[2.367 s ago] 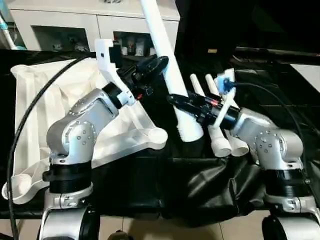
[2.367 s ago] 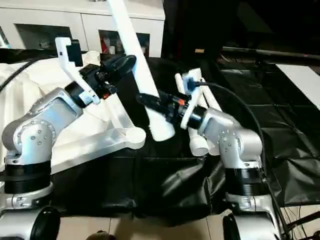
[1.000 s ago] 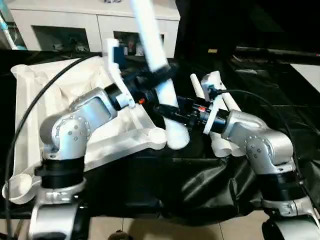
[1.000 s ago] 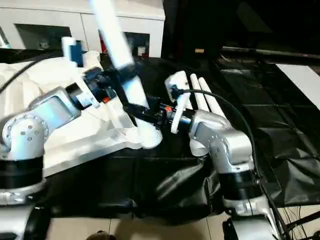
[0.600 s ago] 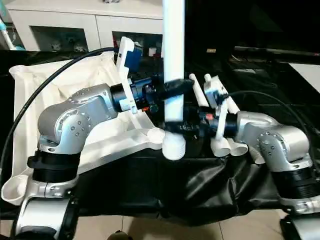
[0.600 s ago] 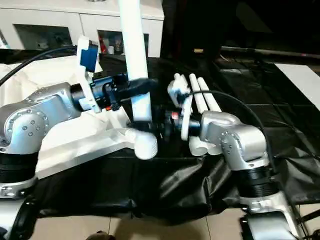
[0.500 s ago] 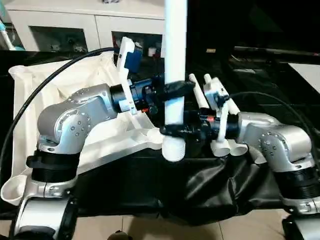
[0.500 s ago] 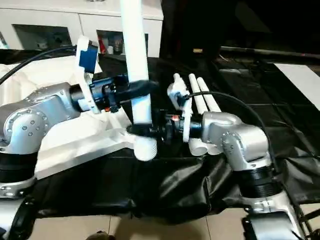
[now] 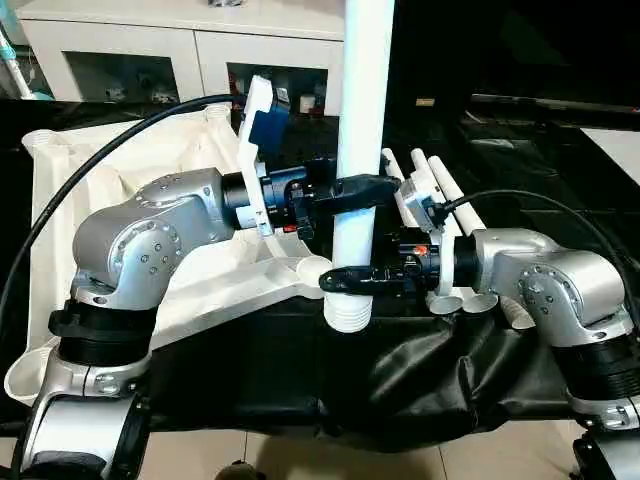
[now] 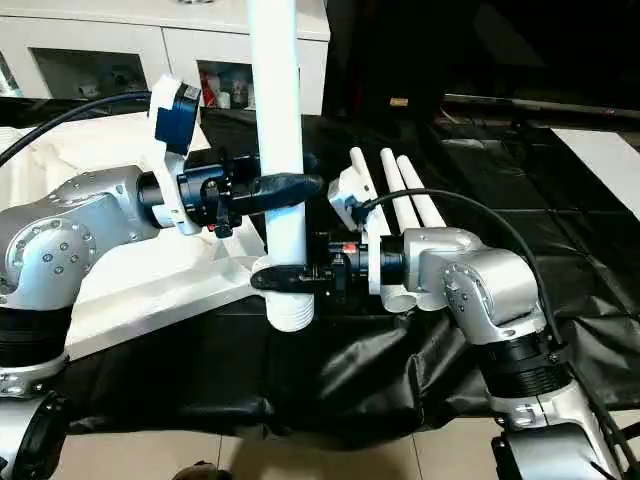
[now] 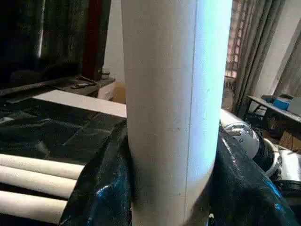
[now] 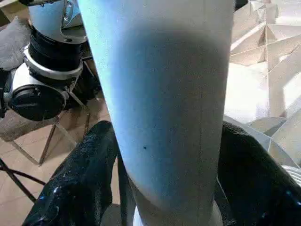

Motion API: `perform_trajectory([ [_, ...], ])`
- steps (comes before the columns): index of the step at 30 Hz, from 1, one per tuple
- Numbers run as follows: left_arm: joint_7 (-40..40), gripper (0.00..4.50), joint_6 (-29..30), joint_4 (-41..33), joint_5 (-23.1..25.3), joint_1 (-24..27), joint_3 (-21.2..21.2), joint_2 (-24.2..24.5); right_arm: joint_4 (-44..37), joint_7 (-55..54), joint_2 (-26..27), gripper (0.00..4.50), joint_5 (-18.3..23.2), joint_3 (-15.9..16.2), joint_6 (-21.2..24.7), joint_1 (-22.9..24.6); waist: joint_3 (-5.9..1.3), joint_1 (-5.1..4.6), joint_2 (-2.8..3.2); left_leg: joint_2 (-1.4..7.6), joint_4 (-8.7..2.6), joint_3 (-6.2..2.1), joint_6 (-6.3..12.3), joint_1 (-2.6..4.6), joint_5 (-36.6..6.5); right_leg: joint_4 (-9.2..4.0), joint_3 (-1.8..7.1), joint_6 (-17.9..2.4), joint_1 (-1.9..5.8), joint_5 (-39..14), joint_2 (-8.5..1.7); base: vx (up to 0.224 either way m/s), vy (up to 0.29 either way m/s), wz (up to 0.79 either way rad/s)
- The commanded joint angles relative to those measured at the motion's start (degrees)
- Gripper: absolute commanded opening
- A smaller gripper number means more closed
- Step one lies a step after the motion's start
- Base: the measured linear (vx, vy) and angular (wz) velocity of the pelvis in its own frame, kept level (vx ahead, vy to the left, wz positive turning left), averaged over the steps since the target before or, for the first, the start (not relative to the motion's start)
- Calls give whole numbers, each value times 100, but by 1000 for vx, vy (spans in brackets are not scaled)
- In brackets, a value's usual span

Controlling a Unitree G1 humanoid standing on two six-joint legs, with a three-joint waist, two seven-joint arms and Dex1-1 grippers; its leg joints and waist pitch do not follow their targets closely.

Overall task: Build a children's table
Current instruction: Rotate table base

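Note:
The children's table top [image 9: 120,170] lies upside down on the left, ribbed underside up, with a round corner socket [image 9: 313,268] at its near right corner. One white leg [image 9: 362,100] stands upright just right of that socket, its threaded end [image 9: 349,316] pointing down. My left gripper [image 9: 362,190] is shut on the leg's middle. Lower down, my right gripper [image 9: 350,279] is not yet shut on the same leg near its bottom end. Three more legs [image 10: 400,195] lie side by side on the cloth behind my right arm. The held leg [image 11: 174,108] shows close up in both wrist views [image 12: 164,103].
Black cloth [image 9: 400,370] drapes the big table and hangs over its front edge. A white cabinet with glass doors [image 9: 150,50] stands behind. A black cable [image 9: 60,210] arcs over the table top to my left arm. Tiled floor [image 9: 300,455] shows below.
The leg has swung from leaning left to upright and shifted slightly right. My right gripper is now around it lower, close to the bottom end. My left arm has stretched out towards the right.

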Motion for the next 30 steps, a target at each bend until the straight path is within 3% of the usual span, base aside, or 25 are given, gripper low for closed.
perform_trajectory([
  [1,-73,184,-69,-140,33,-83,-69,36,-137,65,-84,318,28,36,39,2,-406,10,44,275,-355,-75,-113,160,-599,-384,243,-1291,244,246,-445,0,0,0],
  [7,-121,184,-70,-164,45,-64,-102,45,-132,89,-94,318,46,71,36,23,-407,9,46,272,-351,-72,-101,161,-605,-383,240,-1322,246,282,-443,0,0,0],
  [13,-126,184,-82,-161,24,-64,-124,38,-137,97,-72,248,60,91,51,49,-412,13,43,270,-344,-69,-83,162,-567,-375,240,-1342,246,352,-440,0,0,0],
  [20,-152,184,-89,-131,18,-95,-108,10,-158,85,-45,206,39,122,23,100,-412,13,62,273,-347,-77,-107,167,-604,-375,237,-1338,244,317,-438,0,0,0],
  [22,-170,184,-95,-124,15,-101,-111,12,-155,63,-41,206,-41,149,-87,111,-415,11,61,273,-346,-77,-113,163,-597,-371,236,-1342,247,352,-437,0,0,0],
  [25,-193,184,-105,-115,22,-109,-125,20,-153,78,-42,269,-119,208,-186,117,-417,13,62,266,-341,-74,-117,164,-596,-373,238,-1346,252,379,-437,0,0,0],
  [30,-240,184,-116,-125,25,-112,-152,33,-204,89,-68,277,-179,286,-246,150,-419,14,63,269,-341,-77,-106,164,-599,-369,237,-1356,254,397,-436,0,0,0],
])
